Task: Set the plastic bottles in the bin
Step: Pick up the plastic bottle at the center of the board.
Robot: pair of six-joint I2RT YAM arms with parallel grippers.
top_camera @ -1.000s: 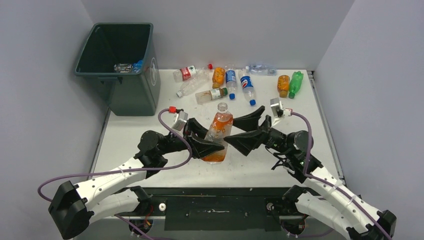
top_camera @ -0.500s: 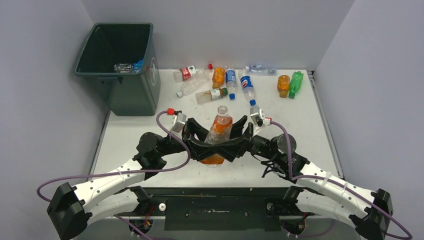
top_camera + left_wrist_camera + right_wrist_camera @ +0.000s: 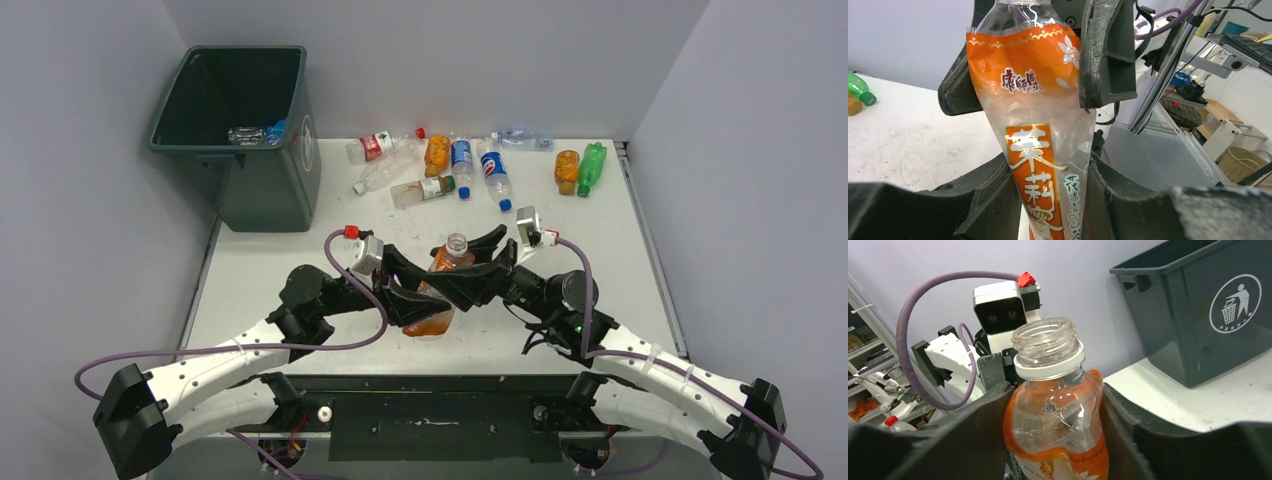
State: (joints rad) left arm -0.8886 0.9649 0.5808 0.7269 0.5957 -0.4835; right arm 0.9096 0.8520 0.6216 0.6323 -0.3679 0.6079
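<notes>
Clamping one uncapped, orange-labelled clear plastic bottle (image 3: 1033,110) together, left gripper (image 3: 1048,200) and right gripper (image 3: 1055,430) are risking crushing it through opposed pulls.

I've got the uncapped orange-labelled bottle (image 3: 441,290) near upright mid-table. The other bottles (image 3: 492,170) lie along the far edge. The dark green bin (image 3: 265,190), far left, holds a few.
</notes>
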